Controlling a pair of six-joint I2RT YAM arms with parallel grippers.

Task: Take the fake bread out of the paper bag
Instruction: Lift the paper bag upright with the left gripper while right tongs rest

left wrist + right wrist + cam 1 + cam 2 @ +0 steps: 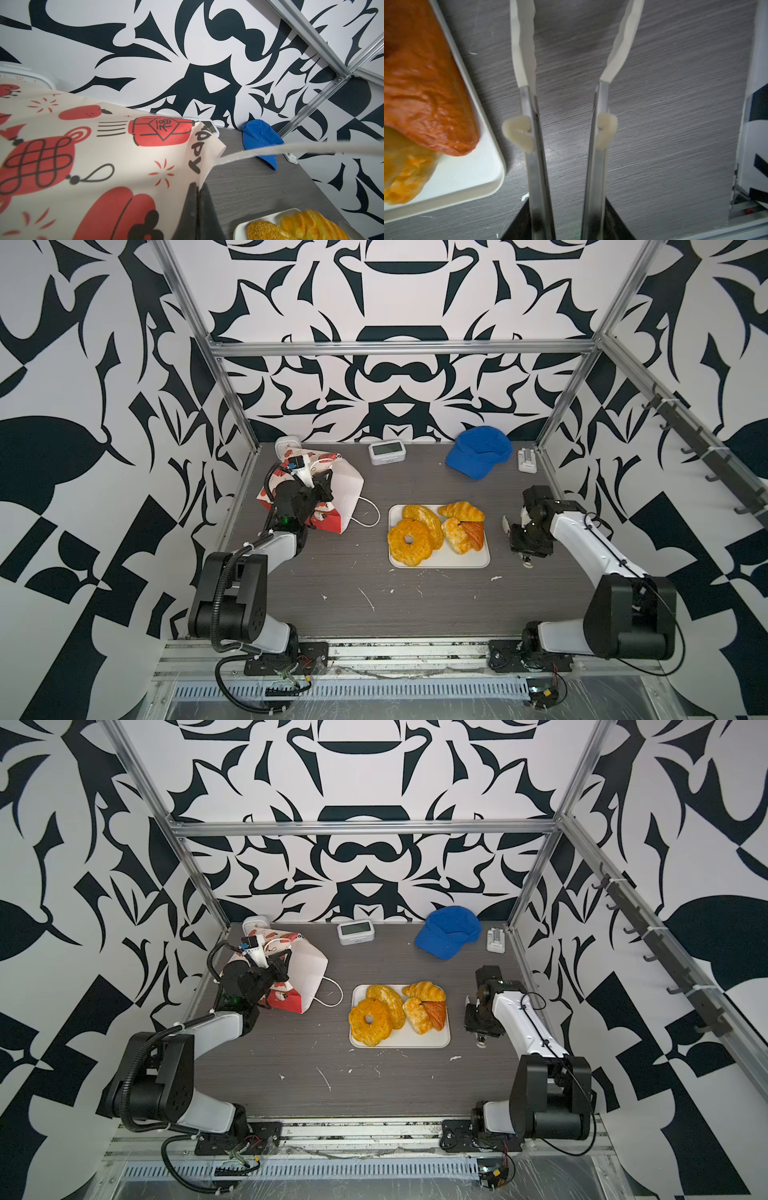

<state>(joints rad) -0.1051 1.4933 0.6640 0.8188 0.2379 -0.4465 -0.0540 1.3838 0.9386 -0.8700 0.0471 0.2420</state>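
The fake bread lies on a white tray [457, 562] mid-table: a big ring [409, 541], an oval loaf [424, 517], two croissants [461, 511] and a darker orange wedge [475, 534]. The red and white paper bag [347, 489] is at the back left, tilted, with my left gripper [322, 481] shut on its rim. In the left wrist view the black fingers [191, 207] pinch the bag's edge [104, 155]. My right gripper [519, 537] hovers just right of the tray, part open, holding metal tongs [525, 62]. The tongs' white tips stand apart over bare table beside the wedge [425, 93].
A blue cap [478, 452], a small digital clock [386, 452] and a white device [527, 460] sit along the back wall. A white clock [286, 445] stands behind the bag. The bag's cord handle [368, 516] trails toward the tray. Aluminium frame posts border the table.
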